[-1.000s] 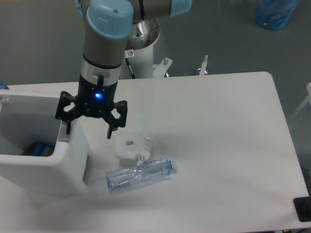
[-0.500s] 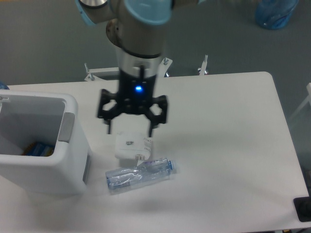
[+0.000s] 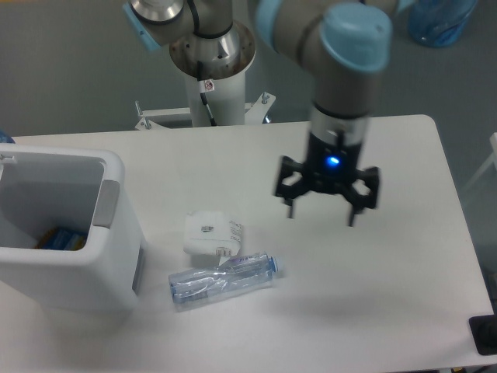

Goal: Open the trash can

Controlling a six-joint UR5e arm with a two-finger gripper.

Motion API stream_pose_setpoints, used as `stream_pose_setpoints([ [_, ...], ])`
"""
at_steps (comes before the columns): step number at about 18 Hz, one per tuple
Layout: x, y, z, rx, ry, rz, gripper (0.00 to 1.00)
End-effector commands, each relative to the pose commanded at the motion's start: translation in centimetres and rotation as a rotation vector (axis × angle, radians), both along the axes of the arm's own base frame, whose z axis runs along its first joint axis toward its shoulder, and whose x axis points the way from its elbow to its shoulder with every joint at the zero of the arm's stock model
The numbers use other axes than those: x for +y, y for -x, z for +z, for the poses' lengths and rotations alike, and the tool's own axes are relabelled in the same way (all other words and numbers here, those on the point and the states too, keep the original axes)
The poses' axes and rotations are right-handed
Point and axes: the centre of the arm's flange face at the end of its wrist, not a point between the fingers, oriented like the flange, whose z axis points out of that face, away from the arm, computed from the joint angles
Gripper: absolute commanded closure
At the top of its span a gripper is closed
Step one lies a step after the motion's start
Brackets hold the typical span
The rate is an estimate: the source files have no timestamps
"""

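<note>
Grey floor behind, white table (image 3: 404, 272) in front, and we sweep from the left. The trash can (image 3: 70, 272) sits at the table's left edge with its top wide open, interior in plain sight, something blue and yellow at the bottom, grey tab (image 3: 106, 203) on the right wall. Just beside it lies a small white packet (image 3: 210, 233), a clear bottle (image 3: 223, 280) touching its lower edge. Now the news: the pincer (image 3: 326, 203), a second ago hanging right at the can's rim, has swept clear across to the right half of the table, well apart from everything, fingers spread, carrying nothing. To my eye the opening looks done, and this is the arm pulling away.
</note>
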Motion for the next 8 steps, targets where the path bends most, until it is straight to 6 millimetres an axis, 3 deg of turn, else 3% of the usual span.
stream_pose_setpoints([
  [8,-0.25,0.22,-0.84,0.015,0.026,-0.09,0.0],
])
